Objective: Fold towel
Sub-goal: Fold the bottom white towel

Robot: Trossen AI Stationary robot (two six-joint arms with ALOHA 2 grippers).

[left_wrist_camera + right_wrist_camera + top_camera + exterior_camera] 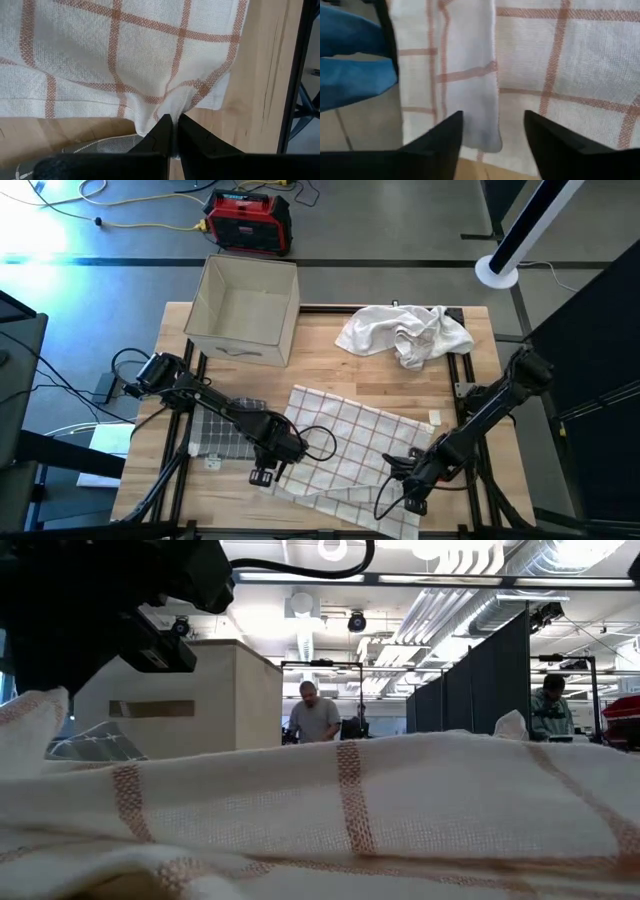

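Right now the checked towel (350, 445) lies spread over the front middle of the bench (330, 370), its near edge bunched and hanging close to the front edge. My left gripper (174, 131) is pinched tight on a corner of it, toward the front left; the cloth puckers up between the closed fingers. My right gripper (492, 135) hovers at the front right with its fingers spread, a narrow folded strip of hem lying between them but not yet clamped. To do this well, I judge I should close the right on that hem at the corner, not mid-edge, then raise both corners together, keeping the edge taut and level before carrying it toward the back edge. A crumpled white cloth (405, 332) and a box (245, 310) sit at the back; I should stop short of them.
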